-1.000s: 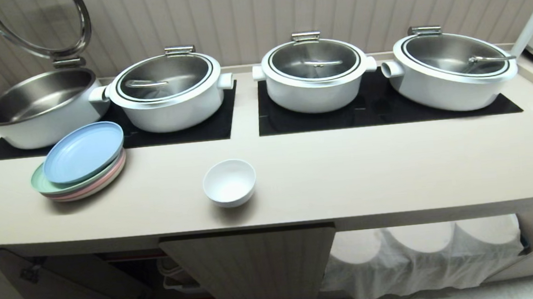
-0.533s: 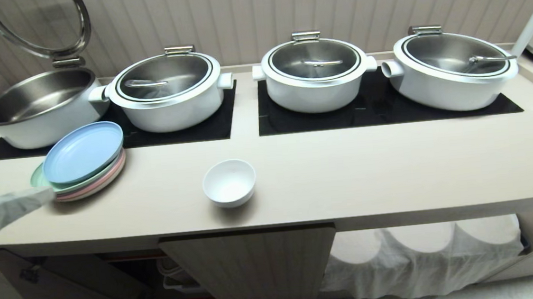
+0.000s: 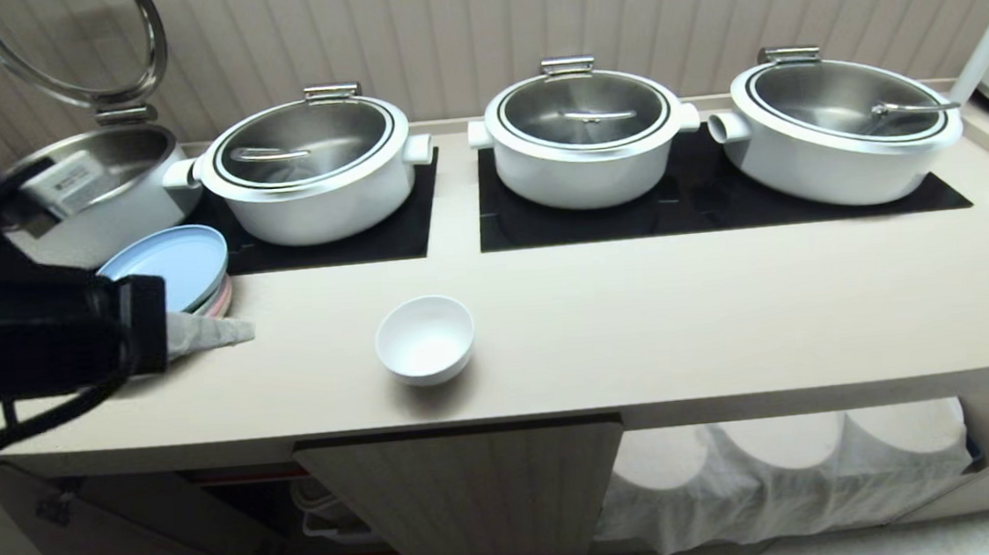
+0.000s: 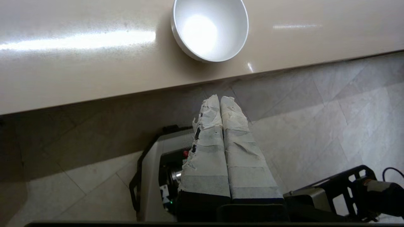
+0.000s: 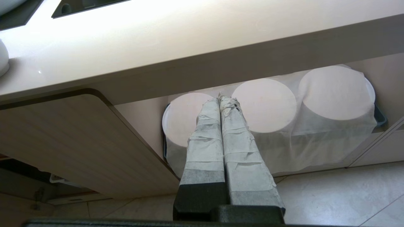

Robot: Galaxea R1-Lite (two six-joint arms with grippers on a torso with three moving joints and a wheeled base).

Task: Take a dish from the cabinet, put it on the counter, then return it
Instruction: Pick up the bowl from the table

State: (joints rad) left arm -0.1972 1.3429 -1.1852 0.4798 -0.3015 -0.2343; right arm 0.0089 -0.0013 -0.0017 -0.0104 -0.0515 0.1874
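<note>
Behind the left tool (image 3: 238,333), fingers pressed together and empty, the plates (image 3: 176,272) are half hidden.

Left hand (image 3: 230,334) and its arm hide most of the plate stack (image 3: 181,276) behind it. Cabinet (image 3: 463,500) interior is too dark to read; dish (image 4: 210,30) rim is cropped beyond the hand.

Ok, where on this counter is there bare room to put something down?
The front strip of the counter right of the white bowl is bare, up to the black mats. Left of the bowl it is crowded: stacked plates and the left tool.
</note>
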